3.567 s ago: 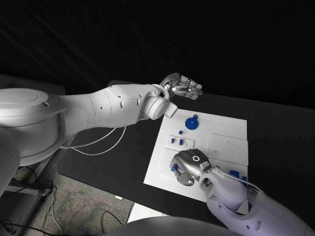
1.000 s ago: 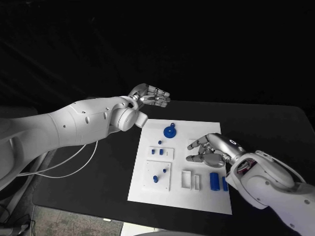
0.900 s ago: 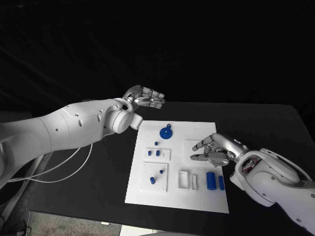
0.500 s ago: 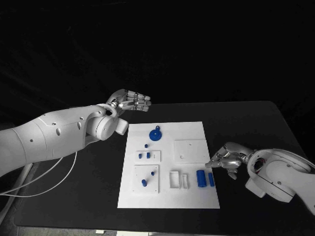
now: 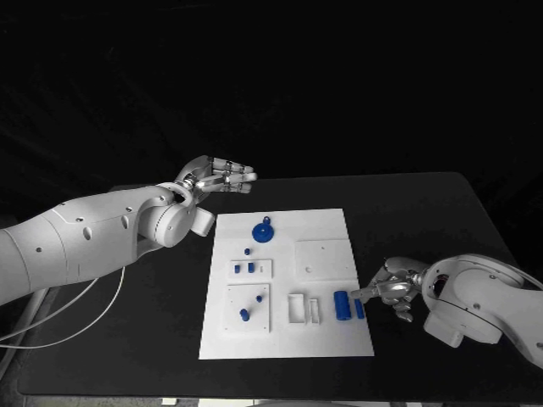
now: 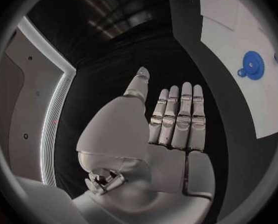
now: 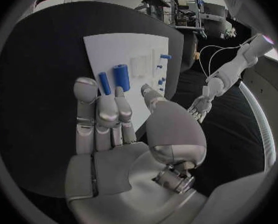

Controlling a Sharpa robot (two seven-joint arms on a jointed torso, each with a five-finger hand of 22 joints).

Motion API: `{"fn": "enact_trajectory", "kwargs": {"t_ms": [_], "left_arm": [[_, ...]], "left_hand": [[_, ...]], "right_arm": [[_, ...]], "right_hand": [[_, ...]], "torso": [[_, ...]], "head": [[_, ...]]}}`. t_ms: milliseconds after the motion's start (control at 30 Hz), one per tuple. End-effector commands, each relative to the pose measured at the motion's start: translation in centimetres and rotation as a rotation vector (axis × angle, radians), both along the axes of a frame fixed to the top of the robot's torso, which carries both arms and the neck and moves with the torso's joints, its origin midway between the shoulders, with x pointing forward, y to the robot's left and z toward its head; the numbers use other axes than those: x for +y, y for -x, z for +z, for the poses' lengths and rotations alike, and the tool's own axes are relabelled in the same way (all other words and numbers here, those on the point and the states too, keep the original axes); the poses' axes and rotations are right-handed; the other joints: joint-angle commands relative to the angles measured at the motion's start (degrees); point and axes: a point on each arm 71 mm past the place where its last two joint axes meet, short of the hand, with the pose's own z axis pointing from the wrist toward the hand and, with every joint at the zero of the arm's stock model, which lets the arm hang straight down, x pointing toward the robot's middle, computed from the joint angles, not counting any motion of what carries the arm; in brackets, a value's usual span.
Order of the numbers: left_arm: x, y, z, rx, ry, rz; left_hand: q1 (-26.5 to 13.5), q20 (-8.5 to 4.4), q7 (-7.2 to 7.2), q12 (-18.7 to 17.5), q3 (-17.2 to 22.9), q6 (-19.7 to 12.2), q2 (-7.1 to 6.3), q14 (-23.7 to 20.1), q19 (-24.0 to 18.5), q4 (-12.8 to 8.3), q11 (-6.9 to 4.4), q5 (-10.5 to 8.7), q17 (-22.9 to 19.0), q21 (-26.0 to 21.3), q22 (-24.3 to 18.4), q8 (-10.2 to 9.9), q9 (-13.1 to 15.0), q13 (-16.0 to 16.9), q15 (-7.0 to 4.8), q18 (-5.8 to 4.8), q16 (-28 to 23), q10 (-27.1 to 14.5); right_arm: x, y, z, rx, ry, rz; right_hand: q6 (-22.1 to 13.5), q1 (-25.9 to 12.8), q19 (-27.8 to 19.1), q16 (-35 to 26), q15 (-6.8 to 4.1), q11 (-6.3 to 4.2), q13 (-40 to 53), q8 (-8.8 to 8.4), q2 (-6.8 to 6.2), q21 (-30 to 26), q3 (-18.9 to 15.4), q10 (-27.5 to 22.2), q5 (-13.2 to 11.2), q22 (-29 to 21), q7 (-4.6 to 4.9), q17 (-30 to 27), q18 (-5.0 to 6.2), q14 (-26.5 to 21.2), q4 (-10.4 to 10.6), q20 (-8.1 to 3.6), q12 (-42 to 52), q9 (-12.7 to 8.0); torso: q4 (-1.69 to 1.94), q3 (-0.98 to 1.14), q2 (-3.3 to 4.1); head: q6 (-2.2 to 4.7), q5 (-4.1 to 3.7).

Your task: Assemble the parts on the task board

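The white task board [image 5: 287, 339] lies mid-table. It carries a blue gear [image 5: 263, 232], small blue pegs [image 5: 237, 268], two blue pieces [image 5: 245, 314] in a lower-left plate, and two blue cylinders [image 5: 341, 304] near its right edge. My right hand [image 5: 392, 289] sits low at that edge, holding nothing, its fingertips [image 7: 86, 84] close to the cylinders [image 7: 121, 77]. My left hand [image 5: 219, 175] hovers beyond the board's far-left corner. Its fingers [image 6: 176, 117] are straight and empty, with the gear [image 6: 252, 65] off to one side.
Black table [image 5: 443, 220] surrounds the board on every side. White recessed plates [image 5: 324, 257] and slotted holders [image 5: 304, 309] sit on the board. My left arm [image 5: 88, 242] crosses the table's left side.
The camera has shifted. My right hand has moved off the board's middle to its right edge, low beside the two blue cylinders. The left hand stays raised and empty.
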Motion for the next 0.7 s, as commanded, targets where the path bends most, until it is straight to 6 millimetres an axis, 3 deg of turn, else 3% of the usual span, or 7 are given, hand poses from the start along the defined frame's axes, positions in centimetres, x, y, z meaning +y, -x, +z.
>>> {"fn": "enact_trajectory", "kwargs": {"t_ms": [33,333,600,700], "left_arm": [[-0.4,0.2,0.1,-0.015,0.029,-0.035],[-0.7,0.2,0.1,-0.012,0.034,-0.050],[-0.9,0.4,0.1,-0.011,0.038,-0.058],[-0.9,0.4,0.1,-0.010,0.038,-0.059]], "left_hand": [[-1.0,0.45,0.07,0.2,-0.1,-0.6,-0.62,-0.6,-0.2,0.8,-0.14,-0.71,0.0,0.2,-0.7,-0.2,0.1,0.1,0.14,-0.91,-0.2,0.5],[-2.3,0.52,0.12,0.2,0.8,-1.2,-2.04,-0.6,-0.3,2.8,-0.19,-1.11,0.0,0.3,-2.1,-0.2,0.1,0.1,0.18,-0.99,-0.2,0.6],[-2.6,0.67,0.11,0.1,1.3,-1.4,-2.70,-1.1,-0.4,3.6,-0.07,-1.10,-0.1,0.4,-2.5,-0.2,0.0,0.1,0.39,-0.91,-0.2,-0.4],[-2.6,0.71,0.12,0.1,1.4,-1.5,-2.77,-1.2,-0.4,3.7,-0.08,-1.10,-0.1,0.4,-2.6,-0.2,0.0,0.1,0.42,-0.84,-0.2,-0.5]], "right_arm": [[0.1,0.1,-0.4,0.047,0.066,0.023],[1.0,-0.4,-1.0,0.046,0.089,0.053],[1.8,-0.5,-2.1,0.051,0.125,0.085],[2.0,-0.6,-2.4,0.047,0.142,0.093]], "right_hand": [[-0.6,0.0,2.2,0.2,0.11,0.12,0.4,0.14,-1.11,0.2,0.6,0.5,-0.7,0.6,0.02,0.4,0.79,0.3,2.0,0.40,-0.1,0.2],[-1.8,-0.1,2.3,0.1,0.30,0.31,1.1,0.14,-1.72,-0.3,0.9,0.5,-2.5,2.2,0.36,0.9,0.85,0.4,4.2,0.57,-0.4,-0.1],[-2.2,-0.5,2.5,-0.1,0.34,0.39,1.2,0.12,-1.09,-0.9,0.6,0.5,-2.5,2.8,0.47,1.0,0.82,0.4,3.5,0.61,-0.6,-0.3],[-2.3,-0.7,2.5,-0.2,0.36,0.40,1.2,0.12,-0.77,-1.1,0.5,0.4,-2.5,3.0,0.48,1.0,0.82,0.4,3.3,0.63,-0.6,-0.3]], "torso": [[0.06,-0.09,0.14],[-0.05,-0.11,0.16],[-0.04,0.02,0.23],[-0.05,-0.04,0.24]], "head": [[-0.15,0.12],[-0.46,0.55],[-0.80,1.00],[-0.94,1.11]]}}
